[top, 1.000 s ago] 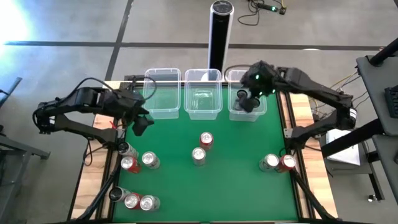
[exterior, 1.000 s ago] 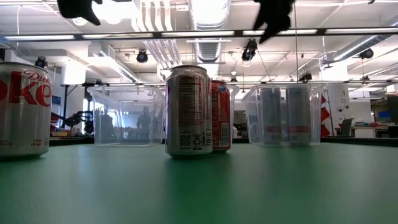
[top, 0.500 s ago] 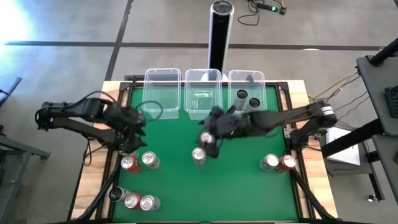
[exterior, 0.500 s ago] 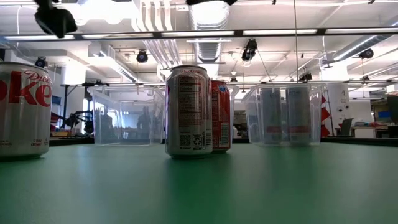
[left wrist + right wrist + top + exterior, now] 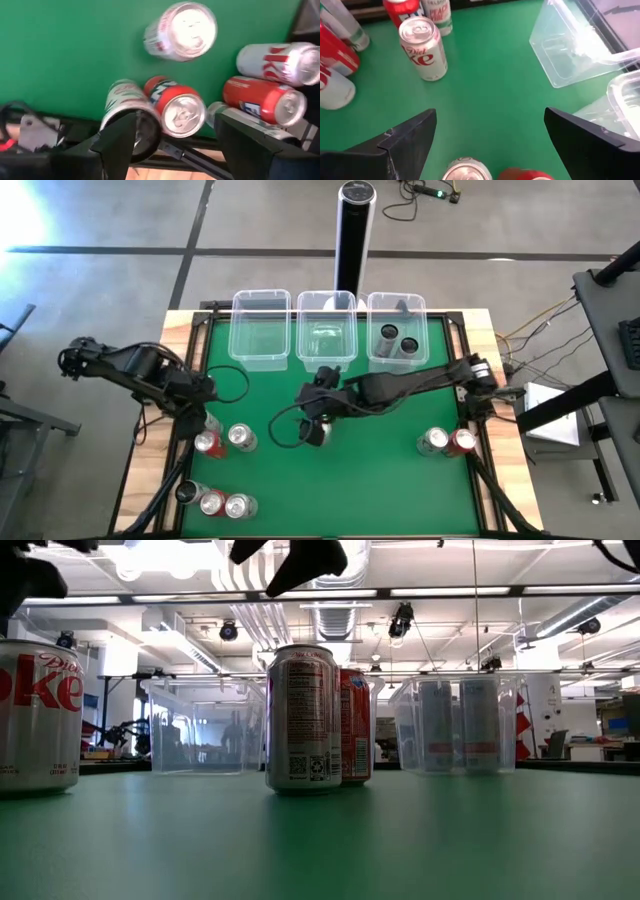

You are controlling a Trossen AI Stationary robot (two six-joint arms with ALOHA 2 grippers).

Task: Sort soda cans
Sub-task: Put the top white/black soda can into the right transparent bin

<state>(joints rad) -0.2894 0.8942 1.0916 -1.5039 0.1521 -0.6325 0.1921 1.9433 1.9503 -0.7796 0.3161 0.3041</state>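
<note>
Soda cans stand in groups on the green table [image 5: 380,470]. My right gripper [image 5: 318,416] hangs open over the centre pair: a silver can [image 5: 465,171] and a red can [image 5: 525,175] show low between its fingers. The same pair stands upright in the low view, silver can [image 5: 303,720] in front of red can [image 5: 356,727]. My left gripper [image 5: 200,418] is open above the cluster at the table's left edge, with a red can [image 5: 180,107] and a silver-green can [image 5: 131,112] between its fingers. Neither gripper touches a can.
Three clear tubs line the far edge; the right tub [image 5: 397,330] holds two dark cans. More cans stand at near left [image 5: 212,502] and near right [image 5: 447,442]. A tall black post [image 5: 354,230] rises behind the tubs. Green table lies open between the groups.
My right gripper has left the right tub and swung toward the table's left and near edge, stopping over the centre cans. My left gripper has gone toward the left and near edges, down over the left cluster. No can has moved.
</note>
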